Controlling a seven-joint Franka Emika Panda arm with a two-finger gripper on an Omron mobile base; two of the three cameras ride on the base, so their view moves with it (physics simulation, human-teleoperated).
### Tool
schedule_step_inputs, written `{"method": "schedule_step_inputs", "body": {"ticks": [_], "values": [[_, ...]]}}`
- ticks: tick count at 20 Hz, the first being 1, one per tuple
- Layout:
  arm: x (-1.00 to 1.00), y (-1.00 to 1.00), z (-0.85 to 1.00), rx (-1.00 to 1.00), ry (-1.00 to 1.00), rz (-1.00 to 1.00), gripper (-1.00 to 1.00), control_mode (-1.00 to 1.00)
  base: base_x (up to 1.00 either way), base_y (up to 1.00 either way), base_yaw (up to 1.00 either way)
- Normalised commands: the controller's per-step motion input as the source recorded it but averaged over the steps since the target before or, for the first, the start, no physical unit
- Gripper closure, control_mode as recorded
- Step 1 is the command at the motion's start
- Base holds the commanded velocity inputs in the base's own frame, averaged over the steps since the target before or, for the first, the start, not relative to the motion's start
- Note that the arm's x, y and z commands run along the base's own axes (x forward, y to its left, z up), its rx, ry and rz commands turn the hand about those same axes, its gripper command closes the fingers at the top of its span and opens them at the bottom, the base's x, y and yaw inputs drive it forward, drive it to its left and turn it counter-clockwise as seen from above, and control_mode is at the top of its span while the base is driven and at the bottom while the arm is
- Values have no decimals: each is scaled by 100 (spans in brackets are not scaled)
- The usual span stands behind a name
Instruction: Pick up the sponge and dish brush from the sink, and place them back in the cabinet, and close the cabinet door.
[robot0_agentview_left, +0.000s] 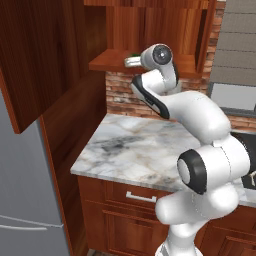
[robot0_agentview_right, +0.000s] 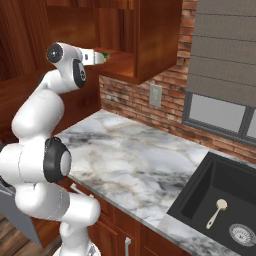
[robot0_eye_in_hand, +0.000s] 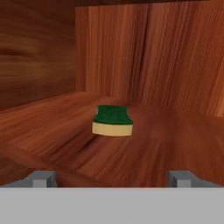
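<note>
Looking along my gripper (robot0_eye_in_hand: 112, 178), I see its jaws spread wide and empty at the front of the cabinet (robot0_agentview_left: 150, 30) shelf. The sponge (robot0_eye_in_hand: 112, 120) lies green side up on that reddish wood, apart from my fingertips, around the middle of the shelf. Below runs a grey-veined marble counter (robot0_agentview_right: 125, 165) against a brick wall (robot0_agentview_right: 127, 100). The brush (robot0_agentview_right: 216, 212) lies in the black sink (robot0_agentview_right: 200, 195), beside the drain (robot0_agentview_right: 243, 233). The door (robot0_agentview_left: 35, 55) stands open.
</note>
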Motion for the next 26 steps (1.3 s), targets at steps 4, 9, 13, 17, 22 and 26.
{"method": "schedule_step_inputs", "body": {"ticks": [4, 9, 13, 17, 22, 26], "values": [[-72, 0, 0, 0, 0, 0, -100, -100, 0, 0, 0], [-76, -1, 0, 0, 0, 0, -100, -100, 0, 0, 0], [-77, 0, 0, 0, 6, 0, -100, -100, 0, 0, 0], [-72, -1, 0, 1, 10, 0, -100, -100, 0, 0, 0], [-63, -2, 0, 3, 13, 0, -100, -100, 0, 0, 0], [-49, 0, -2, 1, 12, 0, -100, -100, 0, 0, 0]]}}
